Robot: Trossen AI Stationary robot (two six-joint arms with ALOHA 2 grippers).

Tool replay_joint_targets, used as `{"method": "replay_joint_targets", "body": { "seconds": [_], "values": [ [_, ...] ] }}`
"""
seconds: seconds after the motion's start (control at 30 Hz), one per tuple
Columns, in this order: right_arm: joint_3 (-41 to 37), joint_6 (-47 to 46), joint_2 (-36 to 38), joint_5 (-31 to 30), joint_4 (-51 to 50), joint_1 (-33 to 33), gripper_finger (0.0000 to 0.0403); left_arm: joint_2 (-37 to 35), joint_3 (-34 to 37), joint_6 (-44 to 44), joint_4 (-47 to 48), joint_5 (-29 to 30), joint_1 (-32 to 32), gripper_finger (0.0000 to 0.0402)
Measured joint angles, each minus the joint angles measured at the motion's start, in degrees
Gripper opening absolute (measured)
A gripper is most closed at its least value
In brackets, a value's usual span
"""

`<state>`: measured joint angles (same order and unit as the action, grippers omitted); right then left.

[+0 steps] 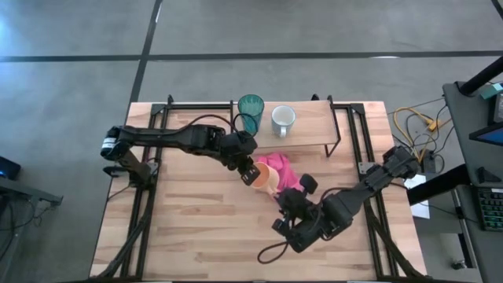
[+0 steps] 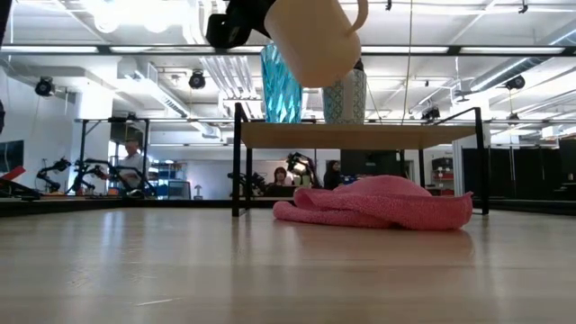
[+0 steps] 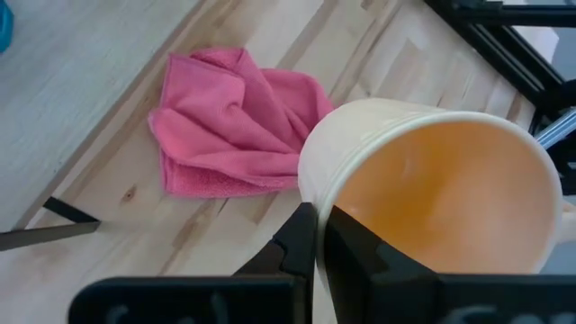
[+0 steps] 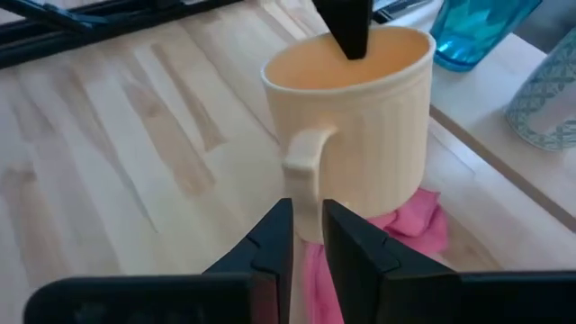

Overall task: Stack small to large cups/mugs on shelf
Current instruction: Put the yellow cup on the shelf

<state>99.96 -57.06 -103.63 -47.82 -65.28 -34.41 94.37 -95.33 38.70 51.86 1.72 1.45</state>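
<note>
The small mug [image 1: 263, 178], cream outside and orange inside, hangs in the air above the pink cloth [image 1: 281, 167], between my two grippers. It shows high up and tilted in the low view [image 2: 315, 40]. My left gripper [image 1: 245, 161] is shut on its rim. My right gripper [image 4: 309, 236] comes from the near right and is closed on its handle. The teal tumbler [image 1: 251, 110] and the white mug [image 1: 283, 119] stand upright on the wooden shelf [image 1: 314, 130]. My left gripper pinches the mug's rim [image 3: 317, 193], one finger [image 3: 360, 261] inside the mug and one [image 3: 300, 243] outside on the wall. The mug is lifted clear of the table and tilted. My right gripper has the lower part of the mug's handle [image 4: 309, 214] between its two fingers, one on each flat side. The fingers come from the table's near right, on the side opposite my left gripper. The handle fills the narrow gap between them.
The pink cloth [image 2: 373, 202] lies crumpled on the table in front of the shelf [image 2: 360, 135]. The tumbler [image 2: 281, 85] and white mug [image 2: 345, 97] take the shelf's left half; its right half is bare wood. Black frame rails run along the table's sides.
</note>
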Motion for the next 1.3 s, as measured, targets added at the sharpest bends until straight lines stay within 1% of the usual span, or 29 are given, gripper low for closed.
{"method": "replay_joint_targets", "body": {
  "seconds": [0.17, 0.3, 0.4, 0.63, 0.87, 1.07, 1.3],
  "values": [
    [-1.81, 0.0, 0.02, -0.53, 0.37, 0.04, 0.0056, 0.0, -0.34, -0.02, -0.21, 0.01, 0.0, 0.0001],
    [-2.81, 0.06, 0.02, -3.01, 0.84, -0.02, 0.0056, 0.0, -1.17, -0.02, 0.0, 0.42, -0.04, 0.0001],
    [-3.47, 0.02, 0.02, -3.73, 1.35, 0.0, 0.0056, 0.0, -1.9, -0.06, 0.21, 0.5, -0.07, 0.0001],
    [-3.35, 0.04, 0.02, -4.92, 1.79, -0.02, 0.0056, 0.0, -2.34, -0.09, -0.09, 0.61, -0.26, 0.0001],
    [-2.25, 0.42, 0.04, -4.37, 2.98, 0.01, 0.0056, 0.0, -2.21, -0.09, -0.25, 0.22, -0.61, 0.0001],
    [-1.79, 3.08, 0.04, -3.17, 3.36, 0.14, 0.0056, 0.0, -2.58, -0.13, -0.33, -0.08, -0.72, 0.0001],
    [-1.74, 3.13, 0.04, -1.37, 4.0, 0.51, 0.0058, 0.0, -2.58, -0.13, -0.3, -0.04, -0.72, 0.0001]
  ]
}}
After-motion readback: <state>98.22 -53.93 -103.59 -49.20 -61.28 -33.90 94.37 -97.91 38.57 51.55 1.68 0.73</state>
